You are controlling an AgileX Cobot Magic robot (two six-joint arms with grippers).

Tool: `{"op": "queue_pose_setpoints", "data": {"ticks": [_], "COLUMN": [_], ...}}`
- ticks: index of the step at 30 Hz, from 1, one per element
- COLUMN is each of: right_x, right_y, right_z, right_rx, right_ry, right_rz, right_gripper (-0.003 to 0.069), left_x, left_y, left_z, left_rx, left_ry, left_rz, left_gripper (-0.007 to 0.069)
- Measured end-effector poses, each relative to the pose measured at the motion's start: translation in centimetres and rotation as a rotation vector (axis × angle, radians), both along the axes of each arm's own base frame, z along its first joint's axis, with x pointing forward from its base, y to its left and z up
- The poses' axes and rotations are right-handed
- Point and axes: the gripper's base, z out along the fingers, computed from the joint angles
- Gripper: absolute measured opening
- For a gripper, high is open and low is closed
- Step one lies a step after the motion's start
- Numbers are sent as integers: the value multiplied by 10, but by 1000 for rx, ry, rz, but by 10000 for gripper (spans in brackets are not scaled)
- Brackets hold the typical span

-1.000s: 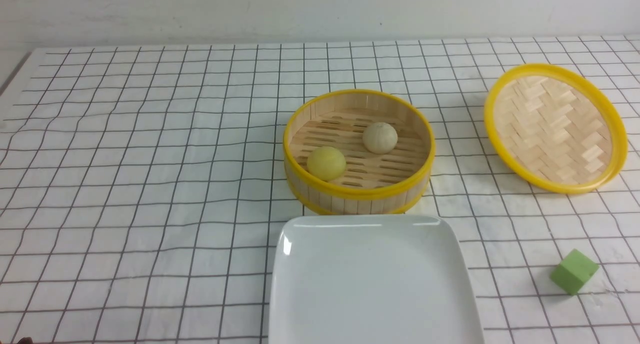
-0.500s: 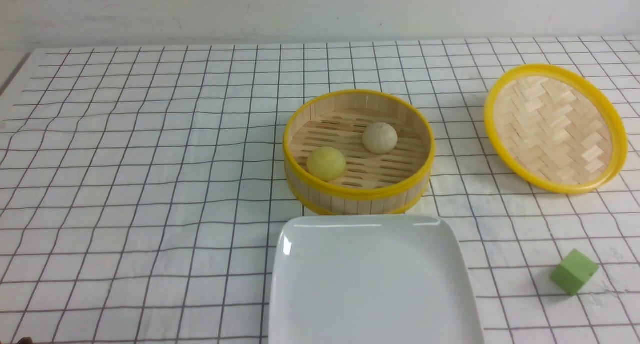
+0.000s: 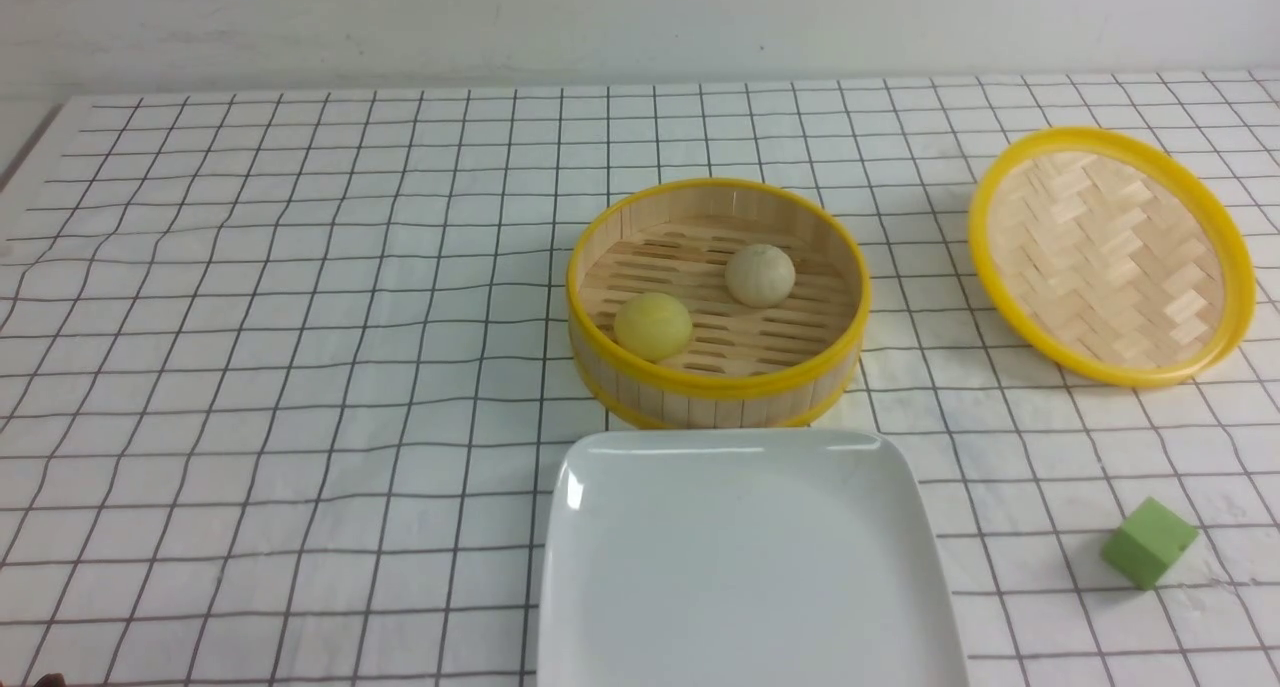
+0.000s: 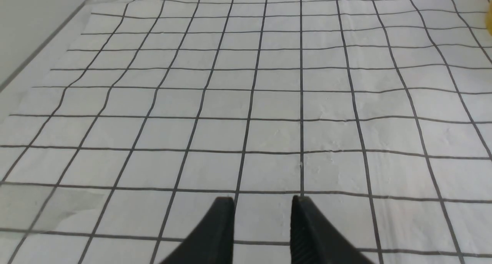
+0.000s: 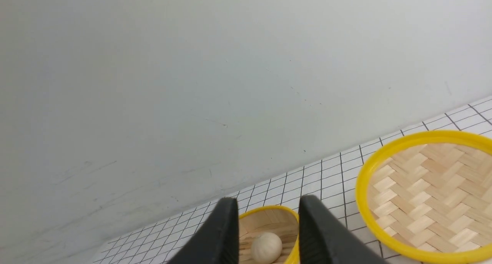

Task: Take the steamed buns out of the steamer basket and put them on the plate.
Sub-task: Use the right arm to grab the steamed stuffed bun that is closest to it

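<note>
Both steamed buns sit on the slatted floor of the round bamboo steamer basket with yellow rims [image 3: 716, 385]. The smooth pale yellow bun [image 3: 652, 325] is near the front wall and the beige-white bun [image 3: 760, 274] is further back, apart from it. Its pleats are too small for you to make out.

Just in front of the basket lies the glossy white rounded-square plate [image 3: 745, 567], with its near edge cut off by the frame. To the right, the shallow yellow-rimmed woven lid [image 3: 1110, 257] stands tilted, and you cannot see what props it. A small green cube [image 3: 1148, 542] rests on the white checked cloth [image 3: 300, 367].

Your left gripper [image 4: 262, 199] shows only its black fingertips, parted and empty above bare cloth. Your right gripper [image 5: 268, 199] is also parted and empty. Its fingers hide most of the basket in the wrist view, including the yellow bun.
</note>
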Motion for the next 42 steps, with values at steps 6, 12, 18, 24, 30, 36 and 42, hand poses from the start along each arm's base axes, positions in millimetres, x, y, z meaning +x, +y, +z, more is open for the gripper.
{"op": "queue_pose_setpoints", "data": {"ticks": [6, 12, 18, 24, 30, 36, 42], "right_x": [0, 0, -1, -3, -4, -4, -3], "right_y": [0, 2, 9, 16, 18, 15, 11], "right_z": [0, -3, -9, -15, -18, -23, -29], "right_rx": [3, -26, -130, -262, -363, -440, -541], "right_ry": [-2, 25, 69, 97, 107, 140, 188], "right_rz": [0, 23, 89, 170, 187, 165, 128], "right_gripper": [243, 243, 243, 243, 243, 243, 243], "left_x": [0, 1, 3, 4, 5, 4, 3], "left_y": [1, -1, -6, -10, -10, -11, -11], "left_z": [0, 2, 9, 14, 18, 16, 9], "left_rx": [27, -41, -283, -656, -782, -793, -606], "left_ry": [1, -38, -131, -190, -239, -211, -137], "left_rz": [2, -1, 7, 39, 47, 47, 32], "left_gripper": [241, 241, 241, 241, 241, 241, 241]}}
